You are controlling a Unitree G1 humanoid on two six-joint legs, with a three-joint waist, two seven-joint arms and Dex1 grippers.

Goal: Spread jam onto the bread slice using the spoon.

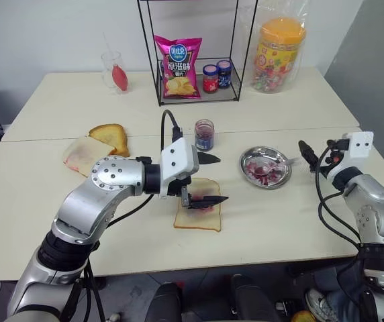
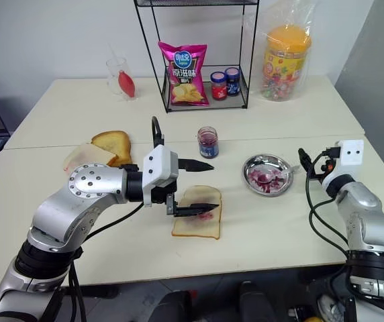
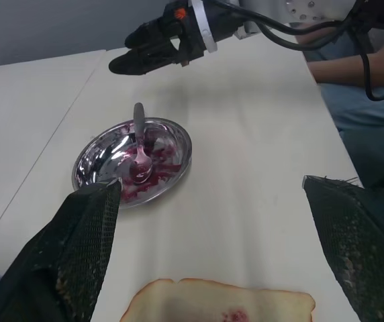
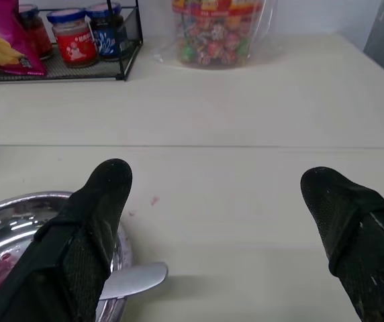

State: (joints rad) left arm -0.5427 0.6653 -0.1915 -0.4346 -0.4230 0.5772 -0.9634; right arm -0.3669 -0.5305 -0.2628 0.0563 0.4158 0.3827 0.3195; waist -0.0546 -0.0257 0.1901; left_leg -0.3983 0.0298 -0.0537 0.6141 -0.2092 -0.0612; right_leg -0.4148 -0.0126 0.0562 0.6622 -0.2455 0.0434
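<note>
Two sets of jaws: both stand wide apart and I see nothing held in either.
Left gripper [image 1: 209,179]: it hangs at centre frame with its fingers well above the bread slice [image 1: 199,215], not touching it.
Right gripper [image 1: 306,152]: at right of frame, just beside the dish and apart from the spoon handle, so I read it as off the spoon, not carrying it.
Spoon [image 3: 139,147]: it lies in the steel dish [image 1: 249,157], bowl down in the smears and handle out over the rim toward my right gripper.
Jam [image 1: 204,139]: most sits in the small glass jar just above the bread, some is smeared in the dish, and one red smudge marks the slice's middle.
Progress: I judge the spreading barely covers the slice.
</note>
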